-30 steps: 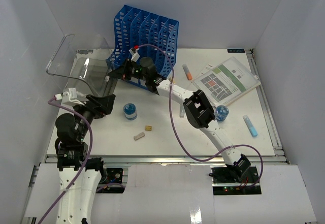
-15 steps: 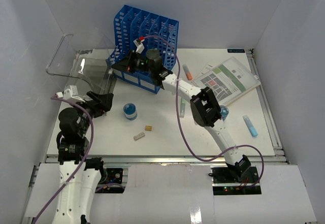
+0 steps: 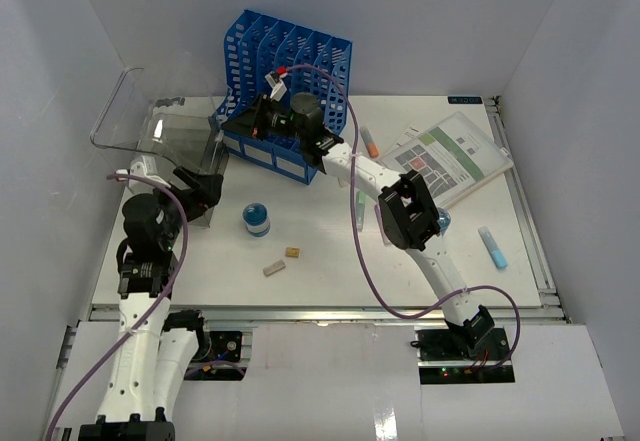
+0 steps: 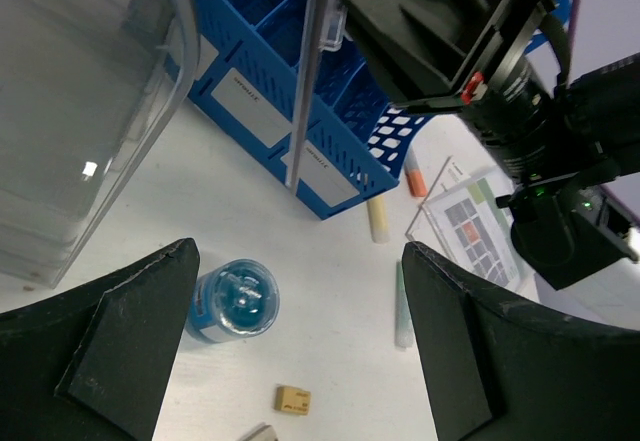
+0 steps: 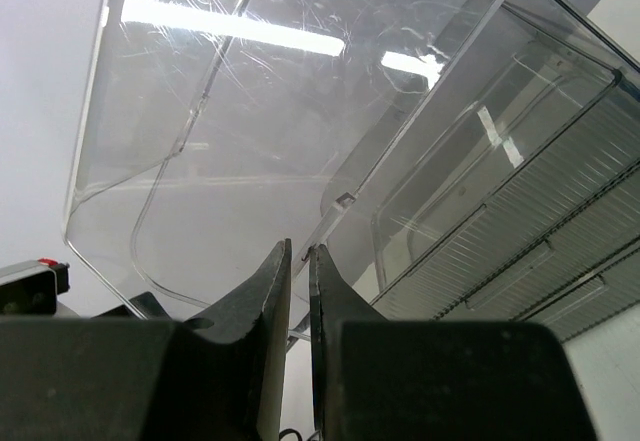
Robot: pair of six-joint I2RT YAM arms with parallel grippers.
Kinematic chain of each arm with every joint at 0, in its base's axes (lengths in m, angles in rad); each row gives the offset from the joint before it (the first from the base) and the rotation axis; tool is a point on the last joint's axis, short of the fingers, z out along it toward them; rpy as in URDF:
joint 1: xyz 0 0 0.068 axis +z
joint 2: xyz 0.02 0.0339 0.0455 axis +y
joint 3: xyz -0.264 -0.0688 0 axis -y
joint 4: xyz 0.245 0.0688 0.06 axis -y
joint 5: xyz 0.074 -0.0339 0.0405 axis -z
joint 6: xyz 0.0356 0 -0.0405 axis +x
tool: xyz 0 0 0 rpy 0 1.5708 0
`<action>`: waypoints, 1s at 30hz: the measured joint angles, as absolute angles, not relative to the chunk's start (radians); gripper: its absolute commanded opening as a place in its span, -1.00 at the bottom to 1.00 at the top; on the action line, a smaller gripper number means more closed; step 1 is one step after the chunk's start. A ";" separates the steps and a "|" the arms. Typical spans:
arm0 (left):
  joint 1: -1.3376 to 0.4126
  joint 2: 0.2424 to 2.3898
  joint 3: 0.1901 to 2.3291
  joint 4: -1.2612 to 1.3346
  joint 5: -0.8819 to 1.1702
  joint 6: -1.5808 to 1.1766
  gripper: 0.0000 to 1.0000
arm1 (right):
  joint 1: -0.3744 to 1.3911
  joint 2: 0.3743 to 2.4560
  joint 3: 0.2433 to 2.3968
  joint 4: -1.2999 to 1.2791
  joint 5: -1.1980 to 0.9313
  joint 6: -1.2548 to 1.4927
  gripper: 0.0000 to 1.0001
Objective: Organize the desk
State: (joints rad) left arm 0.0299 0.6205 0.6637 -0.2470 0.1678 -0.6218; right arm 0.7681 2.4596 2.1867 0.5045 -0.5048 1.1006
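The white desk holds a clear plastic box at the far left, its lid tilted up. My right gripper reaches across to it. In the right wrist view its jaws are pinched on the lid's thin clear edge. That edge also shows in the left wrist view. My left gripper hovers beside the box's near right corner, open wide and empty. A blue round jar and a tan block lie below it.
A blue file rack stands behind the right gripper. On the desk lie a grey block, a green pen, an orange marker, a second blue jar, a light blue marker and a printed booklet.
My right gripper has moved toward the far side, still at the lid's edge. My left gripper has come down a little and turned slightly.
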 measured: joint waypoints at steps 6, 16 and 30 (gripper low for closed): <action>0.030 0.663 0.665 -0.175 0.189 -0.665 0.87 | 0.773 2.460 2.177 0.504 -0.504 1.096 -0.85; 0.030 0.752 0.671 -0.122 0.176 -0.728 0.74 | 0.774 2.457 2.176 0.503 -0.503 1.095 -0.85; 0.030 0.851 0.735 -0.059 0.205 -0.786 0.16 | 0.779 2.410 2.108 0.502 -0.501 1.076 -0.74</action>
State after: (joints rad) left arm 0.0299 0.8506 0.7352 -0.0589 0.2047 -0.7859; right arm 0.7786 2.4103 2.1080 0.5023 -0.5007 1.0760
